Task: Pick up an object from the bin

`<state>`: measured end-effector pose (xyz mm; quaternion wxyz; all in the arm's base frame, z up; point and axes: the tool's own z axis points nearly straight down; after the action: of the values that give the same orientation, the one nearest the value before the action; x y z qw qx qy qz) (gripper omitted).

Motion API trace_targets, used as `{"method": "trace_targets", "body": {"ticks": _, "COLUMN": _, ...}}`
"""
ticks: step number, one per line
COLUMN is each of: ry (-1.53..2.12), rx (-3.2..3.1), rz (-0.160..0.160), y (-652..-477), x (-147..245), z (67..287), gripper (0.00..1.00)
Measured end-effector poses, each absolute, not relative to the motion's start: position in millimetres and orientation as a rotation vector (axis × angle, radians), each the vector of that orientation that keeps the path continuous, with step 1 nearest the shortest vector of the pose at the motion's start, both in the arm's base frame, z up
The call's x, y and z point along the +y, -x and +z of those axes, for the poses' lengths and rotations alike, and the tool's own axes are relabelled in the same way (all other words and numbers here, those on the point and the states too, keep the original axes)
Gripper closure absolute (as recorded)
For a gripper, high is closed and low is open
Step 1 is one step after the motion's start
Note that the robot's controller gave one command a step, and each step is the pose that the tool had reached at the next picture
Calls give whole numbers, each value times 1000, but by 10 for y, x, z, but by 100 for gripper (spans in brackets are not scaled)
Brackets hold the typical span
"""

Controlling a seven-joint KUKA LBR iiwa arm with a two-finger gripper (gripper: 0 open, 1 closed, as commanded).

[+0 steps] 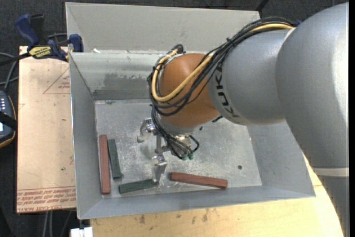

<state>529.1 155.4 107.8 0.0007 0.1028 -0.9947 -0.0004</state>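
One dark green bar (137,187) lies beside the gripper (160,168) — grip unreadable — arm (260,75) lettered "KUK".

The orange cover (186,89) on the wrist hides the middle of the floor of the bin (83,136). Right of the cover, the grey arm (277,80) masks the bin's right wall and rim before the picture's right edge cuts it off. Just below the cover, the gripper (160,166) sits among cables (180,148), and whether its tip touches the end of the dark green bar (136,187) cannot be told.
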Motion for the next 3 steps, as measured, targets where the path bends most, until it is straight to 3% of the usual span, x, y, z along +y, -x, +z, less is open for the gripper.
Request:
{"method": "trace_targets", "body": {"ticks": 1, "ry": -459, "rx": -3107, "rz": -2, "y": -4817, "x": 1884, "z": 1058, "gripper": 100}}
{"method": "trace_targets", "body": {"ticks": 2, "ry": -458, "rx": -3110, "rz": -3, "y": -4826, "x": 1882, "z": 1062, "gripper": 0}}
{"method": "trace_targets", "body": {"ticks": 3, "ry": -457, "rx": -3110, "rz": -3, "y": -4827, "x": 1882, "z": 1063, "gripper": 0}}
